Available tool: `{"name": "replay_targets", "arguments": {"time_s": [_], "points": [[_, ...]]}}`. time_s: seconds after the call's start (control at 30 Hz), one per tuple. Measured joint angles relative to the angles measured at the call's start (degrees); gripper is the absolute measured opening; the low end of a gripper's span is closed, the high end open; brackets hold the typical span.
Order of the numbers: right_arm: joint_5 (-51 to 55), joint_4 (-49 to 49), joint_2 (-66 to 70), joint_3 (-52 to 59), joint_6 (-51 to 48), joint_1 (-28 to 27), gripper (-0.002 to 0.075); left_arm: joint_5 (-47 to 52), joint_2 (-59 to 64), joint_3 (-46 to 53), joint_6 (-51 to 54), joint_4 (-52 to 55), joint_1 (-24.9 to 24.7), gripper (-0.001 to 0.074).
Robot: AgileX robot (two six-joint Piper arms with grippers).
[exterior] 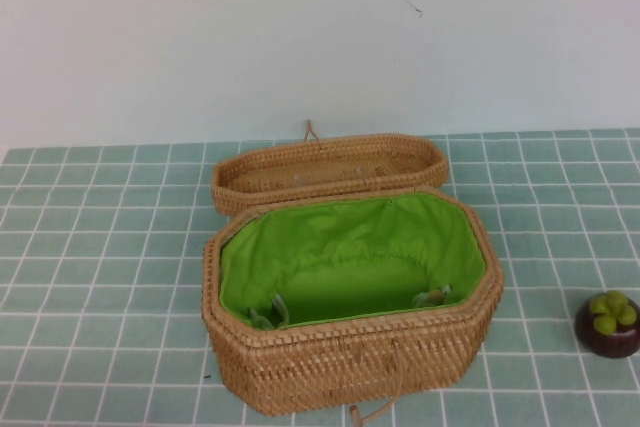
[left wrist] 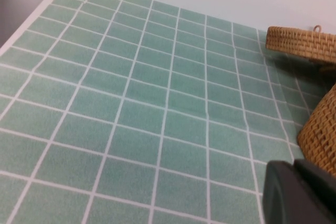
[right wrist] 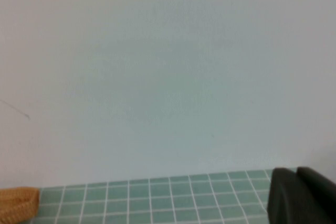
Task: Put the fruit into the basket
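The mangosteen (exterior: 611, 324) is sitting on the tiled table (exterior: 100, 247) just right of the open wicker basket (exterior: 350, 367), while the left gripper (left wrist: 299, 192) and right gripper (right wrist: 302, 195) are hanging back off to each side, barely showing.

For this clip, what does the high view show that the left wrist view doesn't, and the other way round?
Only the high view shows the fruit on the table right of the basket, and the basket's green lining, with nothing in it. Neither claw appears there.

Only the left wrist view shows a dark part of the left claw at the frame edge, well above the table; the right claw is absent.

Both show the tiled table, the open lid and the basket's wicker wall.
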Motion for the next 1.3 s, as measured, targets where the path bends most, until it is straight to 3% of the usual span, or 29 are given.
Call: {"name": "replay_targets", "arguments": {"time_s": [0.43, 0.7, 0.73, 0.77, 0.87, 1.13, 1.3], "points": [[30.62, 2.42, -0.11, 0.15, -4.27, 0.12, -0.0003, 0.00, 0.00, 0.00, 0.00, 0.00, 0.00, 0.0000], [30.52, 5.79, 7.91, 0.04, -5.66, 2.93, -0.0003, 0.00, 0.00, 0.00, 0.00, 0.00, 0.00, 0.0000], [26.45, 5.63, 8.09, -0.32, -5.54, 3.04, -0.0002, 0.00, 0.00, 0.00, 0.00, 0.00, 0.00, 0.0000], [30.52, 7.58, 12.54, 0.04, -7.30, 4.68, -0.0003, 0.00, 0.00, 0.00, 0.00, 0.00, 0.00, 0.0000], [29.80, 12.31, 20.40, 0.04, -10.16, 6.27, -0.0003, 0.00, 0.00, 0.00, 0.00, 0.00, 0.00, 0.0000], [20.40, 17.97, 37.08, -0.07, -13.96, 6.39, -0.0003, 0.00, 0.00, 0.00, 0.00, 0.00, 0.00, 0.0000], [21.27, 20.66, 44.96, -5.31, -16.77, 6.39, -0.0001, 0.00, 0.00, 0.00, 0.00, 0.00, 0.00, 0.0000]]}}
